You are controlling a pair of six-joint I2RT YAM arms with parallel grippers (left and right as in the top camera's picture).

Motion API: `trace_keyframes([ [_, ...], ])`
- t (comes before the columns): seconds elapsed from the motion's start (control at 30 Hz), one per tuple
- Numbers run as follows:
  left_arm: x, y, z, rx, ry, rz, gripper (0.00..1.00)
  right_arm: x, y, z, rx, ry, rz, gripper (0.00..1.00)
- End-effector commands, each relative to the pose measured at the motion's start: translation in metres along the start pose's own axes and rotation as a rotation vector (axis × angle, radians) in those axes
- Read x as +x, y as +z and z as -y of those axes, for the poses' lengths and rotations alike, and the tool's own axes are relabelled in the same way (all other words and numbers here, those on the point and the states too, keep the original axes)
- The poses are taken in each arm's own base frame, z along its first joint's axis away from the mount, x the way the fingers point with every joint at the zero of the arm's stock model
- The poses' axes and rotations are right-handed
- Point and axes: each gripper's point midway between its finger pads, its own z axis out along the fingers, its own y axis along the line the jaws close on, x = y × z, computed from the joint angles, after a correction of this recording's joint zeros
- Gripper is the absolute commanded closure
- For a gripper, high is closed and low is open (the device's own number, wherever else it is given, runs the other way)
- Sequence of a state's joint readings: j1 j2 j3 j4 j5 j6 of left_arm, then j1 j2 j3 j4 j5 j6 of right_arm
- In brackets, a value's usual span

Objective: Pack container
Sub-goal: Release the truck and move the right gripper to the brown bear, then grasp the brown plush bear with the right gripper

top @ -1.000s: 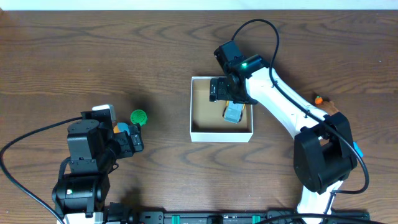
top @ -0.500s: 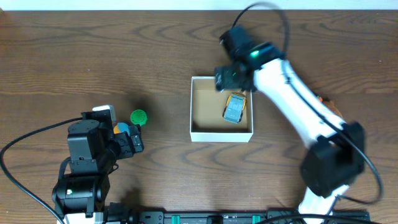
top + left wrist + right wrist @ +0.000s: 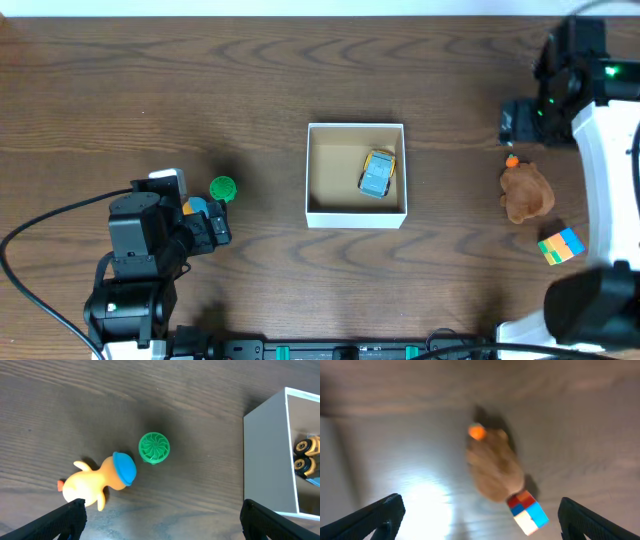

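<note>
The container [image 3: 355, 216], a white-walled box with a tan inside, sits mid-table with a yellow and blue toy car [image 3: 377, 173] lying in it; its wall shows in the left wrist view [image 3: 267, 460]. My left gripper [image 3: 161, 520] is open and empty, just short of a yellow duck with a blue cap [image 3: 102, 480] and a green ribbed disc [image 3: 154, 447]. My right gripper [image 3: 480, 515] is open and empty, above a brown plush toy [image 3: 492, 465] and a multicoloured cube [image 3: 527, 510] at the right of the table.
The duck [image 3: 192, 207] and green disc [image 3: 222, 187] lie left of the container. The brown plush [image 3: 526, 192] with an orange bit and the cube [image 3: 560, 245] lie at the right, near the right arm's base. Black cables run round the left arm.
My right gripper has left the container, the toy car staying inside, and has swung far right over the plush and cube. The left arm has not moved.
</note>
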State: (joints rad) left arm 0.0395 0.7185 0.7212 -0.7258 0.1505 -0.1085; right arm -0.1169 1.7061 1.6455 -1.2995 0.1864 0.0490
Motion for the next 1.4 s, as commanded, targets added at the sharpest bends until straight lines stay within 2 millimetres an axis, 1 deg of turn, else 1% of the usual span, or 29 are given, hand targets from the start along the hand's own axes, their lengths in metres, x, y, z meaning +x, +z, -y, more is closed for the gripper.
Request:
trace_keyframes([
  [0.0,-0.008,-0.004,-0.001,-0.006,-0.013,0.018,0.02,0.023,0.039,0.018,0.012,-0.029,-0.113,0.01],
  [0.17,-0.008,-0.004,-0.001,-0.007,-0.013,0.018,0.02,0.051,0.087,0.018,-0.025,-0.085,-0.191,0.01],
  [0.23,-0.008,-0.004,-0.001,-0.007,-0.013,0.018,0.02,0.055,0.102,0.015,-0.025,-0.083,-0.182,0.01],
  [0.27,-0.008,-0.004,-0.001,-0.006,-0.013,0.017,0.02,0.055,0.109,0.013,-0.025,-0.083,-0.173,0.04],
  [0.3,-0.008,-0.004,-0.001,-0.006,-0.013,0.017,0.02,0.056,0.113,0.012,-0.025,-0.083,-0.169,0.10],
  [0.4,-0.008,-0.004,-0.001,-0.007,-0.013,0.018,0.02,0.059,0.119,0.009,-0.023,-0.062,-0.165,0.39],
  [0.47,-0.008,-0.004,-0.001,-0.007,-0.012,0.018,0.02,0.058,0.119,0.009,-0.021,-0.041,-0.165,0.54],
  [0.57,-0.008,-0.004,-0.001,-0.007,-0.013,0.018,0.02,0.061,0.118,0.009,-0.022,-0.041,-0.174,0.85],
  [0.6,-0.008,-0.004,-0.001,-0.007,-0.013,0.018,0.02,0.061,0.118,0.009,-0.022,-0.040,-0.175,0.94],
  [0.63,-0.008,-0.004,-0.001,-0.007,-0.013,0.018,0.02,0.061,0.118,0.009,-0.022,-0.041,-0.175,0.99],
  [0.77,-0.008,-0.004,-0.001,-0.007,-0.013,0.018,0.02,0.055,0.114,0.010,-0.018,0.002,-0.161,0.99],
  [0.83,-0.008,-0.004,-0.001,-0.007,-0.013,0.018,0.02,0.048,0.106,0.009,-0.023,0.029,-0.149,0.99],
  [0.9,-0.008,-0.004,-0.001,-0.007,-0.013,0.018,0.02,0.037,0.092,0.005,-0.039,0.026,-0.132,0.99],
  [0.93,-0.008,-0.004,-0.001,-0.007,-0.013,0.018,0.02,0.030,0.082,0.001,-0.053,0.019,-0.117,0.99],
  [1.0,-0.008,-0.004,-0.001,-0.007,-0.013,0.018,0.02,0.015,0.059,-0.004,-0.060,-0.002,-0.083,0.99],
  [1.1,-0.008,-0.004,-0.001,-0.007,-0.013,0.018,0.02,-0.009,0.012,-0.021,-0.076,-0.011,-0.013,0.99],
  [1.13,-0.008,-0.004,-0.001,-0.007,-0.013,0.018,0.02,-0.014,-0.002,-0.030,-0.095,-0.016,0.011,0.99],
  [1.2,-0.008,-0.004,-0.001,-0.007,-0.013,0.018,0.02,-0.023,-0.031,-0.057,-0.163,-0.045,0.061,0.99],
  [1.23,-0.008,-0.004,-0.001,-0.007,-0.013,0.018,0.02,-0.026,-0.047,-0.077,-0.212,-0.070,0.089,0.99],
  [1.33,-0.008,-0.004,-0.001,-0.007,-0.013,0.018,0.02,-0.027,-0.075,-0.123,-0.284,-0.104,0.144,0.99],
  [1.37,-0.008,-0.004,-0.001,-0.007,-0.013,0.018,0.02,-0.026,-0.081,-0.137,-0.299,-0.103,0.156,0.99],
])
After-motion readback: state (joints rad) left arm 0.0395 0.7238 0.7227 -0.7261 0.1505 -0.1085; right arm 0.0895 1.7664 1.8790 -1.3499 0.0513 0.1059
